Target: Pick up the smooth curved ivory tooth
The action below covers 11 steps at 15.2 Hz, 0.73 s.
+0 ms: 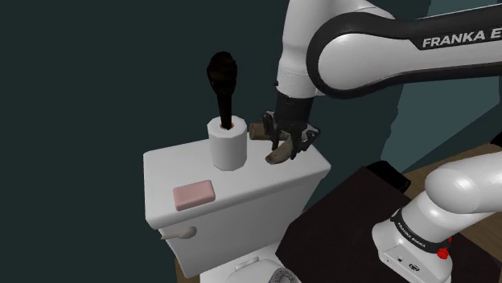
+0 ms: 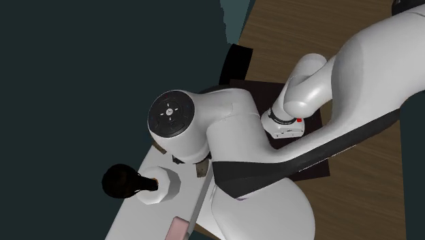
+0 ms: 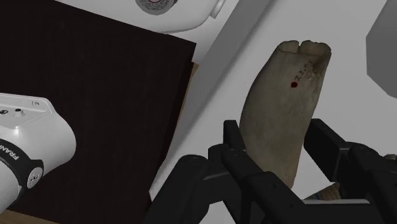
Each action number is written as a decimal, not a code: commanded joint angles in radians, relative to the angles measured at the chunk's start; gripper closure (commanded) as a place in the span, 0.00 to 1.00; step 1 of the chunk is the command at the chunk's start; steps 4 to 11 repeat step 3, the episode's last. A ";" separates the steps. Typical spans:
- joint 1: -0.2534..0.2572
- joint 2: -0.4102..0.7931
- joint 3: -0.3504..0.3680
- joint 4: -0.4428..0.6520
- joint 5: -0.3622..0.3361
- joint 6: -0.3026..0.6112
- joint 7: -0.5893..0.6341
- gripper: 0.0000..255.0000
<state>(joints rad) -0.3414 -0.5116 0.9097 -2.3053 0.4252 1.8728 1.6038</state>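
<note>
The all-black two-finger gripper (image 3: 277,135) is clasping the curved, tapering beige tooth (image 3: 283,89) near its narrow end; that smooth taper is likely risking a slip

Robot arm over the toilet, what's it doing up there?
The white arm has its black gripper closed around a curved, tan tooth, pressing it from both sides. This is happening over the toilet tank lid; whether the tooth is lifted off it is hard to tell. A white paper roll with a black brush-like thing stuck in it and a pink bar sit on the lid too.
</note>
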 commanded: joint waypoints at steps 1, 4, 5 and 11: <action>-0.001 -0.002 -0.009 0.023 -0.006 -0.027 0.002 1.00; -0.001 -0.003 -0.010 0.025 -0.006 -0.029 0.002 1.00; -0.001 -0.003 -0.010 0.025 -0.006 -0.029 0.002 1.00; -0.001 -0.003 -0.010 0.025 -0.006 -0.029 0.002 1.00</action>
